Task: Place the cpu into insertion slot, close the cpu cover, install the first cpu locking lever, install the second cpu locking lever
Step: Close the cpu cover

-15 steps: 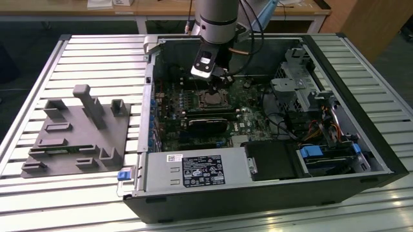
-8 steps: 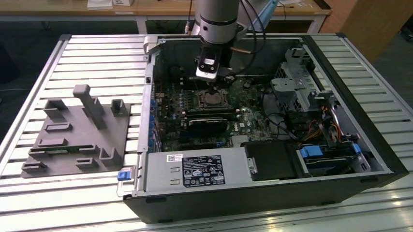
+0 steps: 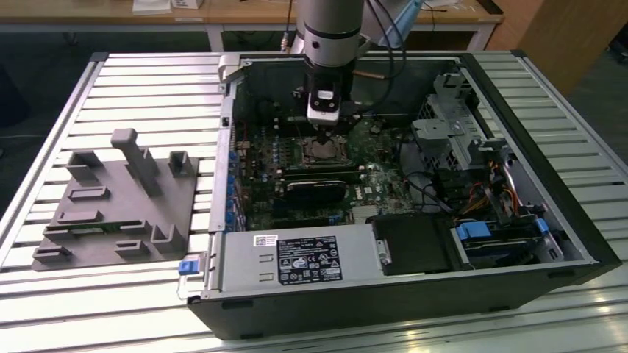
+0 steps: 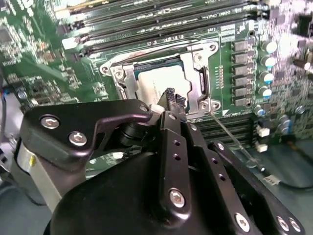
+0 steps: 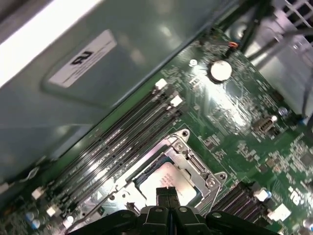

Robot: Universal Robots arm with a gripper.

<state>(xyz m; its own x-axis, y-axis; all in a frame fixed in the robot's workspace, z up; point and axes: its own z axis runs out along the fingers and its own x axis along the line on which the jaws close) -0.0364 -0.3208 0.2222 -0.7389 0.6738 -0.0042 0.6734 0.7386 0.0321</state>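
**Exterior view.** The arm drops in at the upper centre of the frame, into an open computer case (image 3: 579,243) lying on its side. The gripper (image 3: 324,131) hangs straight over the chip (image 3: 321,151), with its tips just above it. The black card (image 3: 314,193) lies just below that spot in the frame. A grey moulded tray (image 3: 118,198) sits in the left of the frame, close beside the case.

**Second wrist view.** The gripper (image 4: 172,98) is matt black with bolted links. Its two ribbed tips are drawn together with nothing between them. The chip (image 4: 154,83) lies right past the tips, flat in the socket (image 4: 117,73). It is square, with a pale, dull metal top. The cover (image 4: 194,73), a thin bright steel frame, looks to be down around the chip's edges, though I cannot tell whether it is fully seated. A thin wire lever (image 4: 234,142) runs slantwise away from the socket corner nearest the gripper's body. It stands clear of the board, so it reads as unlatched. Long black memory slots (image 4: 161,19) run along the socket's far side.

**First wrist view.** The tips of the gripper (image 5: 167,192) are shut to a hairline and overlap the near edge of the chip (image 5: 169,177). I cannot tell whether they touch it. The cover (image 5: 193,164) frames the chip. The memory slots (image 5: 122,132) run parallel to one socket side, and a shiny coin battery (image 5: 221,70) sits well beyond on the green board.
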